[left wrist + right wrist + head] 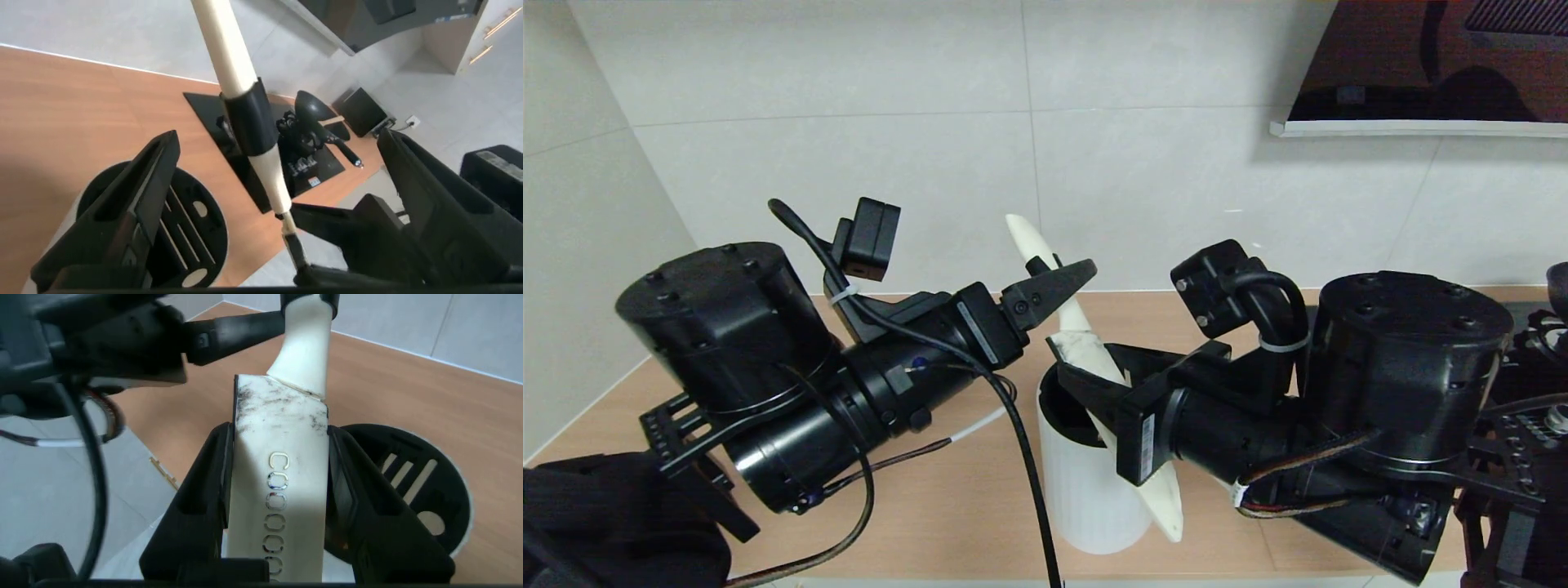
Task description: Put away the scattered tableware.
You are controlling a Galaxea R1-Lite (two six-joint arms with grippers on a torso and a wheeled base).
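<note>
A white knife stands tilted over a white cylindrical utensil holder at the middle of the wooden counter. My right gripper is shut on the knife's wide blade, just above the holder's black slotted insert. The long handle, with a black band, rises up and back between the spread fingers of my left gripper. That gripper is open around the handle with a gap on both sides. The holder's insert lies below it.
A black mat with dark kitchen gear lies on the counter to the right of the holder, near my right arm. A range hood hangs at the upper right. The tiled wall stands close behind.
</note>
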